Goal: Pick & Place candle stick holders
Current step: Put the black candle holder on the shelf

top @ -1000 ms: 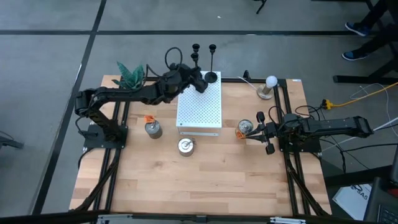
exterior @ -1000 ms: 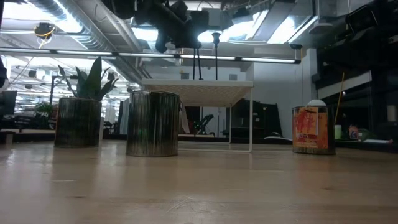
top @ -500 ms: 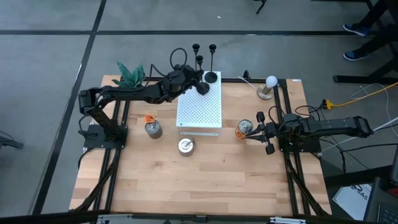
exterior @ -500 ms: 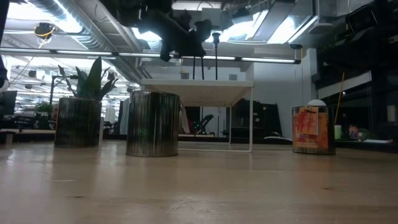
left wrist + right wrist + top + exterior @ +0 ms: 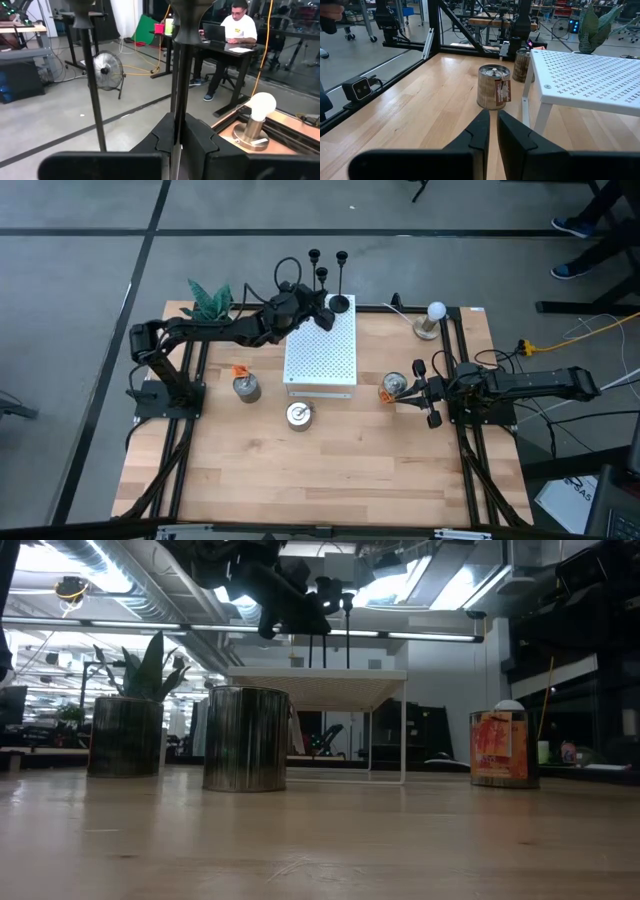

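We note that the candle stick holders (image 5: pixel 340 280) are plain black throughout, as are both arms with the left gripper (image 5: pixel 322 315) and the right gripper (image 5: pixel 425 395), while the small raised table (image 5: pixel 320 350) is white with a regular pattern of small dark perforations across its top. The tins (image 5: pixel 298 415) are silver with a vertically streaked finish, some carrying orange tags (image 5: pixel 239 371), and one tin in the low view bears an orange and white label (image 5: pixel 497 747). The worktable (image 5: pixel 300 470) is light wood in lengthwise planks inside a black frame, the plant (image 5: pixel 210 298) has green leaves, and the bulb (image 5: pixel 435 310) is white on a brass-coloured metal base.
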You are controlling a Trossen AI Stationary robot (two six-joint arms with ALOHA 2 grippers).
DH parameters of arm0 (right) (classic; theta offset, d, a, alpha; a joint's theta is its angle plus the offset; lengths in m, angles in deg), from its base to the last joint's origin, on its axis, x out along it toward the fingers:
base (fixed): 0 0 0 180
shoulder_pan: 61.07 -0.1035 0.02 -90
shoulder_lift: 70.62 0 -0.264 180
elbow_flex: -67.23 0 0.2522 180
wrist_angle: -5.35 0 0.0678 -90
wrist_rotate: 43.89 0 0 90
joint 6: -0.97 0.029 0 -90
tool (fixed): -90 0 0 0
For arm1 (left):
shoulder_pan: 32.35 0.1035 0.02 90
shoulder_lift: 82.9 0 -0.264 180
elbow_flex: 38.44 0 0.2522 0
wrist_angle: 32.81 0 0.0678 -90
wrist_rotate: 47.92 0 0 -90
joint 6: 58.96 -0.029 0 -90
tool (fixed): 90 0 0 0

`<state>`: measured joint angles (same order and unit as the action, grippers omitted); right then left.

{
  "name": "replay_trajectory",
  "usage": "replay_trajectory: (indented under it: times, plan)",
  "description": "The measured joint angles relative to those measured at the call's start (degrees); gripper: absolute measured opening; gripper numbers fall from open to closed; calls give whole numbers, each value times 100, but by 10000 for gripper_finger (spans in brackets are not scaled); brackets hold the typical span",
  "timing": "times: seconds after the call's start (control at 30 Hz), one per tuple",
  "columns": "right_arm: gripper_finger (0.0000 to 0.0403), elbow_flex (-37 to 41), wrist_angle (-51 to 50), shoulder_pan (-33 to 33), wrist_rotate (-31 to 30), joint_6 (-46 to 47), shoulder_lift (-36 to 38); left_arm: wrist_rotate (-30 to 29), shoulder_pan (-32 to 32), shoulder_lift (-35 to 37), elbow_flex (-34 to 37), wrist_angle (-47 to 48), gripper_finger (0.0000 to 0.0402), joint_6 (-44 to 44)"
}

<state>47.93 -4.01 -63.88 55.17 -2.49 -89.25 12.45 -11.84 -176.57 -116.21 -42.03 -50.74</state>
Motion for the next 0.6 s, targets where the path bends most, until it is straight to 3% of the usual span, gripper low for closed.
replay_trajectory:
  times: [0.33, 0.6]
  plan:
    - [39, 0, 1, 0, 0, -1, 0, 87, 0, 14, -2, 83, 22, 10]
    - [39, 0, 2, 0, -1, -2, 0, 107, -4, 18, 0, 111, 67, 16]
